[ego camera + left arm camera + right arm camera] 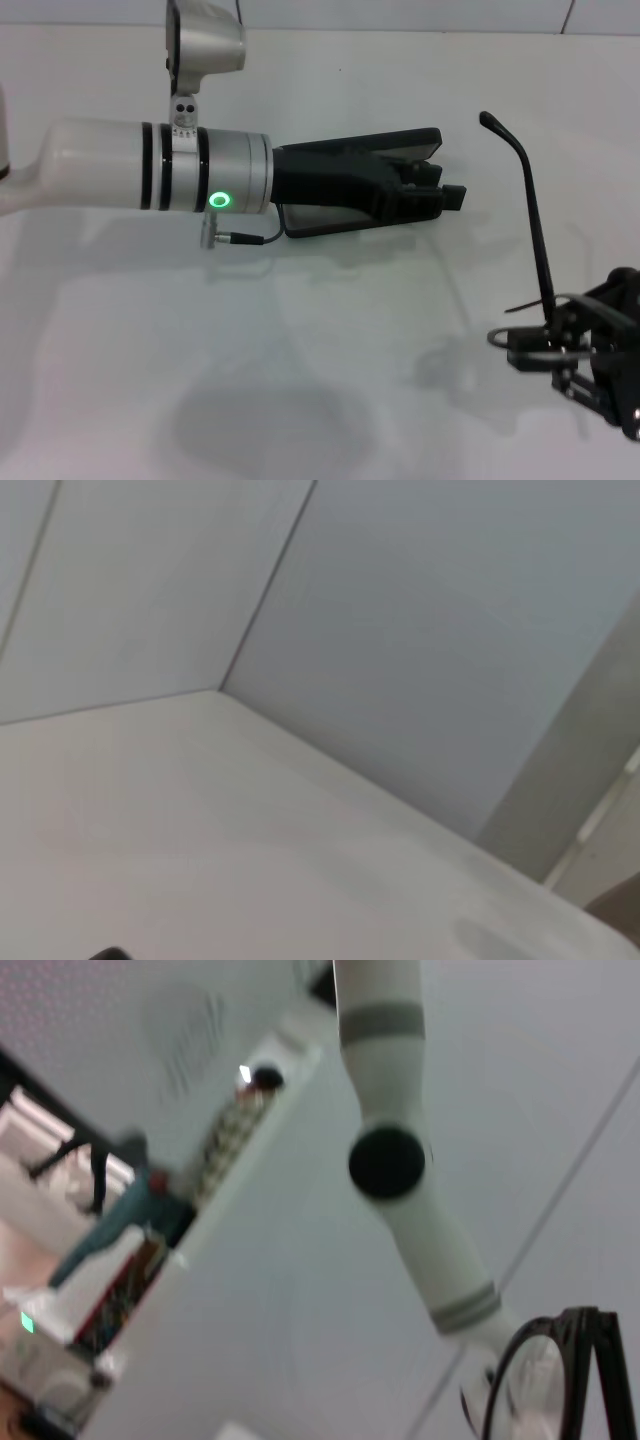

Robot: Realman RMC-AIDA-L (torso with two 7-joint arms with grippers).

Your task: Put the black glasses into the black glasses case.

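The black glasses case (pixel 345 150) is open at the table's middle, its lid raised above its base. My left gripper (pixel 440 190) reaches in from the left and is part open at the case. My right gripper (pixel 590 365) is at the lower right, shut on the black glasses (pixel 535 250). One temple arm sticks up and away from the gripper, and a lens points left. The right wrist view shows a rounded lens and the frame of the glasses (pixel 545 1380) close up. The glasses are apart from the case, to its right.
The white table (pixel 300 350) carries the arms' shadows. A white wall rises behind the table (pixel 420 630). The left arm (pixel 400 1170) crosses the right wrist view farther off.
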